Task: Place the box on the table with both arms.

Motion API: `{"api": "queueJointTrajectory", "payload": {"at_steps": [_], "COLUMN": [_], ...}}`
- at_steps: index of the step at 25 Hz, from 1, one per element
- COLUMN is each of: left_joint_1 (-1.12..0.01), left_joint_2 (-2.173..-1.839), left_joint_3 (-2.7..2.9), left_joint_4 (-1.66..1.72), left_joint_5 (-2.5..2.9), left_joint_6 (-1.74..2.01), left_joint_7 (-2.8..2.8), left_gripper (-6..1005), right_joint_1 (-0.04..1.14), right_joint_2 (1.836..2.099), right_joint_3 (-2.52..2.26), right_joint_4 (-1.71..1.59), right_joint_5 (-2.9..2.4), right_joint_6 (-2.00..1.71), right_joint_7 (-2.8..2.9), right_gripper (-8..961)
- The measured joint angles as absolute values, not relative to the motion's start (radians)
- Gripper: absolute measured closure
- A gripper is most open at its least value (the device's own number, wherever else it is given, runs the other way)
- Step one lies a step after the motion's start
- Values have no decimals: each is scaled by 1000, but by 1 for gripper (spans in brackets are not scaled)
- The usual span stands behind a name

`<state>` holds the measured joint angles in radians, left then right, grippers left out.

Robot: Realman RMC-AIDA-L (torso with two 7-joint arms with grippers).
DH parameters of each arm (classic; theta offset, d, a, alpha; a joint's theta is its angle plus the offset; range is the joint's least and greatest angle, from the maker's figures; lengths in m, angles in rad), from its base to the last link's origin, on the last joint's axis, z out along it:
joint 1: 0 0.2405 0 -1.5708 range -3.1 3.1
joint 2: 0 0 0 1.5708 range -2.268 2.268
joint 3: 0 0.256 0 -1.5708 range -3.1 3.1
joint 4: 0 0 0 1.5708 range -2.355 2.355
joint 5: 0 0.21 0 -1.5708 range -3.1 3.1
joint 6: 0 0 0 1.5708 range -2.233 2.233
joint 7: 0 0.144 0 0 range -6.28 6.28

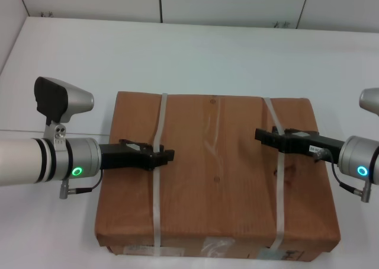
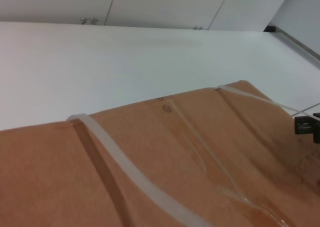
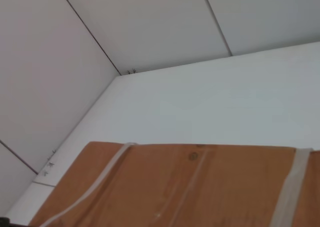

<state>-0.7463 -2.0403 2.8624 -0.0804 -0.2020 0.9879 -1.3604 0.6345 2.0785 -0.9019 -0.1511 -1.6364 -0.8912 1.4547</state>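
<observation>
The large brown cardboard box [image 1: 216, 180] lies flat in front of me, over the white table [image 1: 177, 50], with clear tape down its middle. My left gripper [image 1: 167, 156] reaches in over the box top and lies across the left strap [image 1: 157, 210]. My right gripper [image 1: 260, 134] reaches in from the other side, across the right strap [image 1: 277, 204]. I cannot tell whether the box rests on the table or hangs from the straps. The left wrist view shows the box top [image 2: 150, 162] and the right gripper's tip [image 2: 307, 127]. The right wrist view shows the box [image 3: 200, 187] and the table [image 3: 225, 97].
White wall panels [image 1: 237, 2] stand behind the table's far edge. A side wall [image 3: 45, 87] runs along one side of the table. Bare tabletop lies beyond and beside the box.
</observation>
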Motion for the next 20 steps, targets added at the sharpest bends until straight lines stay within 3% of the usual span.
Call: {"api": "queueJointTrajectory", "payload": {"at_steps": [5, 9, 15, 20], "left_joint_1": [-746, -744, -740, -738], "left_joint_2": [-2040, -2038, -2033, -2030], "left_joint_3": [2862, 2862, 2863, 2855], "left_joint_4": [-66, -59, -66, -85], "left_joint_5": [-205, -202, -206, -212], "left_joint_6": [1000, 1002, 1029, 1059], "left_joint_7": [-1326, -1321, -1319, -1307], "left_gripper": [775, 525, 344, 279], "right_joint_1": [604, 586, 552, 512], "right_joint_2": [2079, 2079, 2079, 2079], "right_joint_3": [-899, -899, -899, -899], "right_joint_4": [-161, -161, -198, -239], "right_joint_5": [-1616, -1583, -1560, -1530], "right_joint_6": [-888, -897, -904, -908], "right_joint_7": [1435, 1402, 1387, 1363], "right_gripper": [429, 235, 72, 78]}}
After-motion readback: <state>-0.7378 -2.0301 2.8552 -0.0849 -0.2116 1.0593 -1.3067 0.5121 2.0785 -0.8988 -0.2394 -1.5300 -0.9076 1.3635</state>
